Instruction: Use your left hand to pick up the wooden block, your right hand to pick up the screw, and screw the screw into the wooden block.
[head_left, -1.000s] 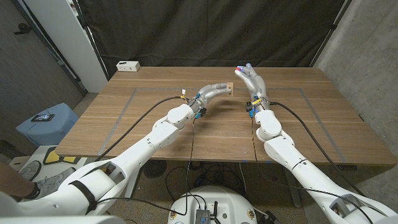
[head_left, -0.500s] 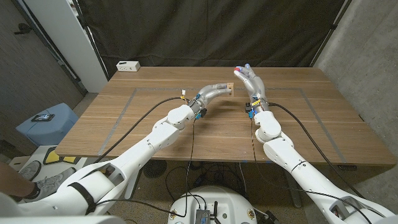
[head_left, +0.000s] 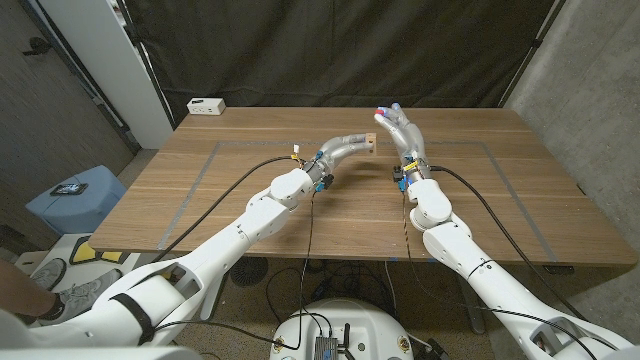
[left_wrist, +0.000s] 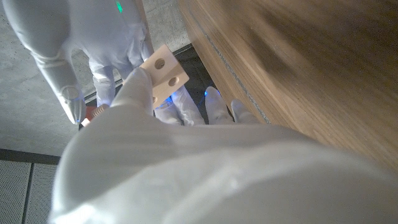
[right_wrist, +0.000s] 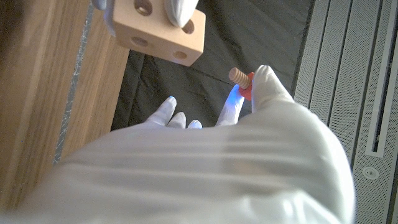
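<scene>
left hand (left_wrist: 134, 93) fingers pinch wooden block (left_wrist: 163, 74) | right hand (right_wrist: 249, 118) fingers pinch screw (right_wrist: 239, 78)

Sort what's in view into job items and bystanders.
Job items:
- wooden block, held in the left hand
- screw, pinched in the right hand

Bystanders:
- white box at the table's far left corner
- blue bin on the floor left of the table

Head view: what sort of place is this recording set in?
Probably a lab test bay: a black curtain hangs behind a wooden table marked with tape lines, with a bare concrete wall on the right.
</scene>
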